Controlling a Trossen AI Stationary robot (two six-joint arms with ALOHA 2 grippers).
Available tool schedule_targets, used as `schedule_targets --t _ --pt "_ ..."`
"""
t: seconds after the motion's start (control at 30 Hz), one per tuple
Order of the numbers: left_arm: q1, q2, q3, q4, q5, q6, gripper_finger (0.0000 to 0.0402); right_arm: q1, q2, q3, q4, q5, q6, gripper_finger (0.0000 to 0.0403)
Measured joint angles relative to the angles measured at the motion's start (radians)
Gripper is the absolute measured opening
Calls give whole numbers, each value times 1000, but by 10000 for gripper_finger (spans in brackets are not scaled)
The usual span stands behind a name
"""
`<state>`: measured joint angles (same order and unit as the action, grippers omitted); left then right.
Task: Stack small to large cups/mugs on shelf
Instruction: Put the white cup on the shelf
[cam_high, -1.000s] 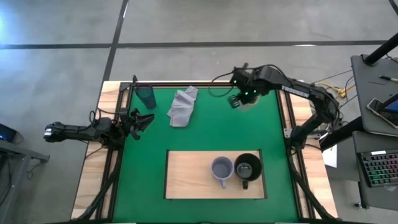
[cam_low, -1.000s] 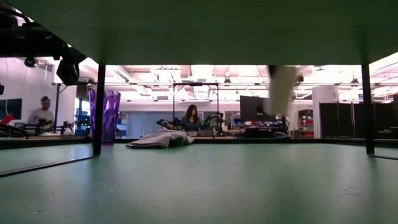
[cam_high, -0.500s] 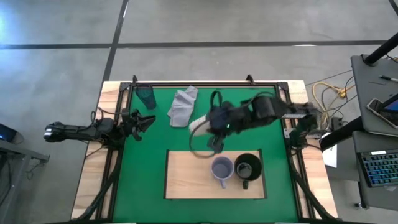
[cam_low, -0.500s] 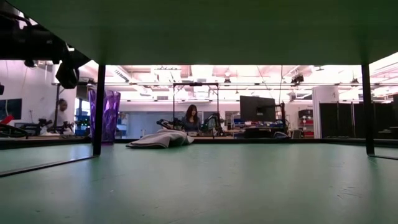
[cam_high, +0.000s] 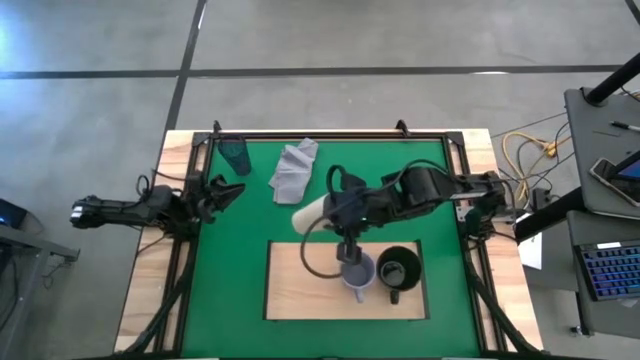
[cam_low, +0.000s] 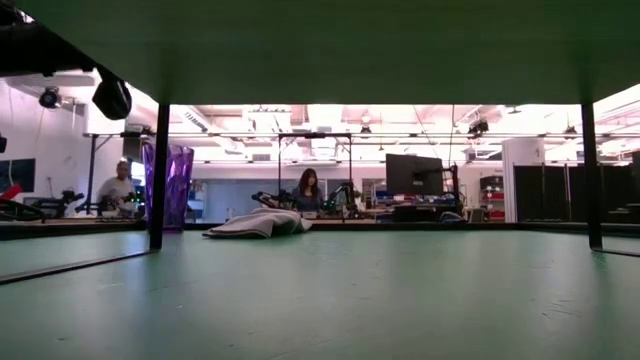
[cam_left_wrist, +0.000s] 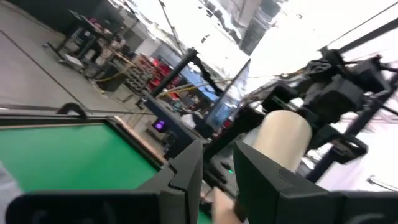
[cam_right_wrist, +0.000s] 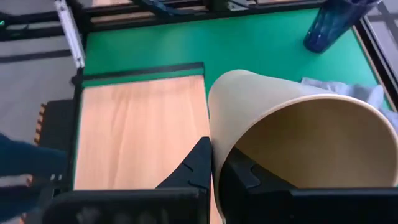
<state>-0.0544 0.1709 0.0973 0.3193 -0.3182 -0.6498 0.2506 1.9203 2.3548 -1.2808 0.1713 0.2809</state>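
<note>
My right gripper (cam_high: 337, 209) reaches over the middle of the green mat, shut on the cream handleless cup (cam_high: 312, 213), which also shows in the left wrist view (cam_left_wrist: 283, 134). The lavender-grey mug (cam_high: 356, 270) and the black mug (cam_high: 398, 268) stand side by side on the wooden shelf board (cam_high: 300, 290). Near the mat's far left corner the teal-and-purple tumbler (cam_high: 235, 155) stands upright, seen too in the low view (cam_low: 178, 185). My left gripper (cam_high: 226, 191) is open at the mat's left edge. My right gripper pinches the cream cup's wall at the rim (cam_right_wrist: 214, 140), one finger (cam_right_wrist: 249, 174) inside the mouth and the other (cam_right_wrist: 193, 168) outside. The cup is lifted clear of the mat and lies tipped on its side, base toward the table's left, beyond the shelf's far edge.
A light grey cloth (cam_high: 293, 170) lies crumpled on the mat near the far edge, right of the tumbler. The left half of the shelf board is bare wood. A dark frame (cam_high: 330, 137) borders the mat. People move in the room behind (cam_low: 306, 190).
My right gripper has swung from the mat's far right area toward the table's left and near side, carrying the cream cup to the mat's middle just beyond the shelf. The cup has tipped onto its side in the hold. The left arm has risen slightly.
</note>
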Motion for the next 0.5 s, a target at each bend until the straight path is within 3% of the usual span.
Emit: schedule_targets --t 0.2,0.3,0.5 --pt "0 42 101 3 23 45 77 -5 -13 2 -5 -46 -49 9" --pt "0 93 210 10 35 56 77 -20 -13 2 5 -124 -55 9" --pt "0 302 492 -200 214 88 77 -22 -8 1 68 -252 -89 9"
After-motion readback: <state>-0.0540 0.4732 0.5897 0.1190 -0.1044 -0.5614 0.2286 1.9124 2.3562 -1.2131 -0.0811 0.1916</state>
